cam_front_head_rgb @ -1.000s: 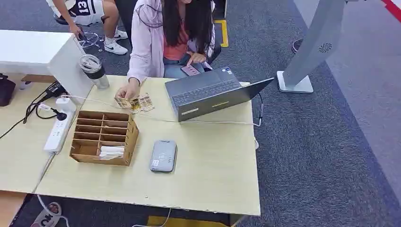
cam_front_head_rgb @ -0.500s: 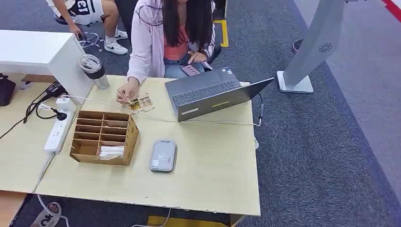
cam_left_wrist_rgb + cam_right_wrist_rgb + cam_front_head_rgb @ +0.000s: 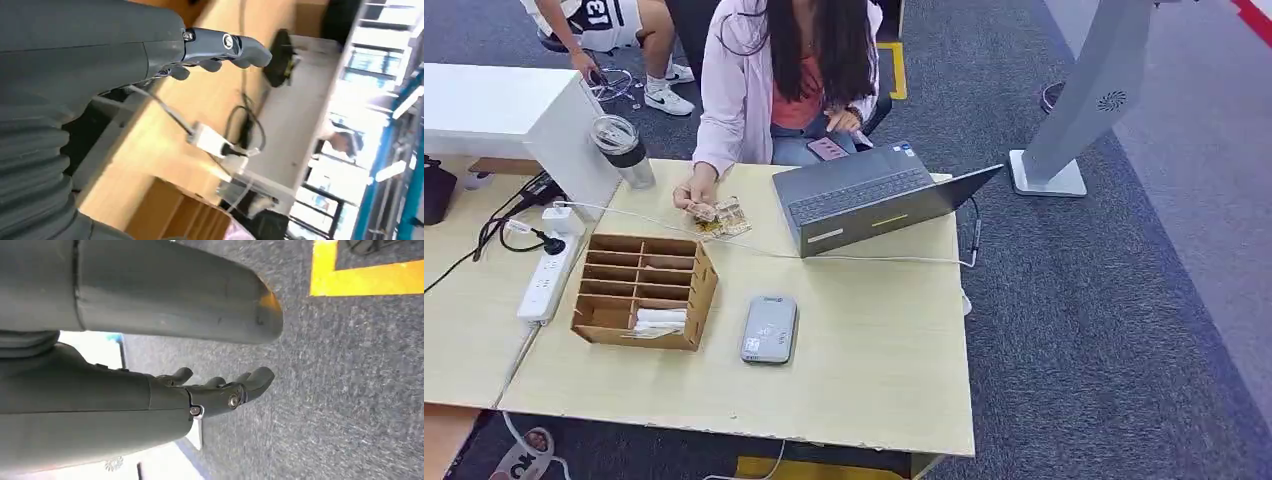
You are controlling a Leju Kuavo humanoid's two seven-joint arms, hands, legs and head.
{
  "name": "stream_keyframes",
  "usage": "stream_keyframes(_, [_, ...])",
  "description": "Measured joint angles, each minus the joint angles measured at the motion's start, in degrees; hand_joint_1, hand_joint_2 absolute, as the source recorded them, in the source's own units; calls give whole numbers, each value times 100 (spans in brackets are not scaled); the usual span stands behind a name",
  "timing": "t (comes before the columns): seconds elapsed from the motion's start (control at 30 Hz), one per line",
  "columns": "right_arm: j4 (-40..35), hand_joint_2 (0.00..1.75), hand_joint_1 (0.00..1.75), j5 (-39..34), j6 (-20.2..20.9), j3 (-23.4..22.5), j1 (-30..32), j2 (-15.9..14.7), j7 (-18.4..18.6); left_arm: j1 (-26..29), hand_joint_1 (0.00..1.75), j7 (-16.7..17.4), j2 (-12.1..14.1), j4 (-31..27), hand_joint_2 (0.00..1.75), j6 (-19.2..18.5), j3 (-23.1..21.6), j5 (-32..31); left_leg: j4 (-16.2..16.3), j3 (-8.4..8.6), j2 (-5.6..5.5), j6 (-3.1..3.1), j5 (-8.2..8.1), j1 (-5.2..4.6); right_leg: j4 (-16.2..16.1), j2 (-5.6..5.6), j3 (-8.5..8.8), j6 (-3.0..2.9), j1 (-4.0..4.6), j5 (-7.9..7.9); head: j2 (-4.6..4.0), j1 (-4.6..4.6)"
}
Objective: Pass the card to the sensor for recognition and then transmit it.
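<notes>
— At the far edge of the table, what do you have?

— You have the cards lying there, just behind the wooden organizer, and a person's hand rests on them. The person sits across the table in a pale pink jacket.

— And the sensor?

— You see the grey card reader flat on the table, just beside the organizer on its right and apart from the cards. A few white cards sit in the organizer's nearest compartment.

— Your hands?

— Your left hand holds nothing, its fingers stretched out and a little apart, with the table's wood and a white power strip beyond it. Your right hand holds nothing either, fingers loosely extended over grey carpet and a yellow floor marking.

— What else is on the table?

— You have an open laptop to the right of the cards, a lidded tumbler at the far left corner, and the power strip with its cables along the left edge.
</notes>
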Motion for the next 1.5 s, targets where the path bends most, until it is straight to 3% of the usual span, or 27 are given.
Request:
stream_keyframes(0.17, [26, 0, 0, 197, 92, 144, 2, -9, 318, 58, 0, -46, -57, -929, 175, 79, -118, 24, 0, 1, 1, 0, 0, 1, 0, -1, -2, 0, 0, 0, 0, 4])
stream_keyframes(0.27, [39, 0, 0, 319, 179, 223, 0, -41, 396, 27, 0, -170, 67, -1336, 175, 377, -351, -107, 0, 3, 1, -1, 1, 1, 0, 0, -1, 0, 0, 0, 0, 4])
stream_keyframes(0.57, [50, 0, 0, 518, 367, 361, -4, -112, 394, -591, 0, -343, 529, -1446, 175, 1480, -1169, -1195, 0, 5, 2, -5, 13, 3, 1, 2, 0, -5, 0, 6, 0, 2])
stream_keyframes(0.8, [50, 0, 0, 590, 464, 441, -9, -138, 344, -1190, 0, -177, 688, -993, 175, 1924, -1804, -2132, 2, 5, 4, -5, 13, 2, 1, 5, 0, -3, 0, 9, 0, 2])
stream_keyframes(1.43, [52, 0, 0, 835, 739, 597, -38, -212, 197, -2759, 0, 426, 1036, 967, 175, 3229, -3515, -4737, 5, 3, 9, -2, 16, 3, 2, 12, 6, -9, 0, 19, 0, 4])
stream_keyframes(1.47, [52, 175, 0, 859, 769, 597, -39, -216, 189, -2815, 0, 435, 1053, 1051, 175, 3296, -3612, -4862, 5, 3, 11, -2, 16, 3, 2, 13, 5, -10, 0, 20, 0, 0])
stream_keyframes(1.5, [52, 175, 0, 874, 791, 597, -38, -223, 186, -2891, 0, 485, 1064, 1151, 175, 3362, -3681, -4993, 5, 3, 11, -2, 16, 3, 2, 14, 5, -10, 0, 20, 0, 2])
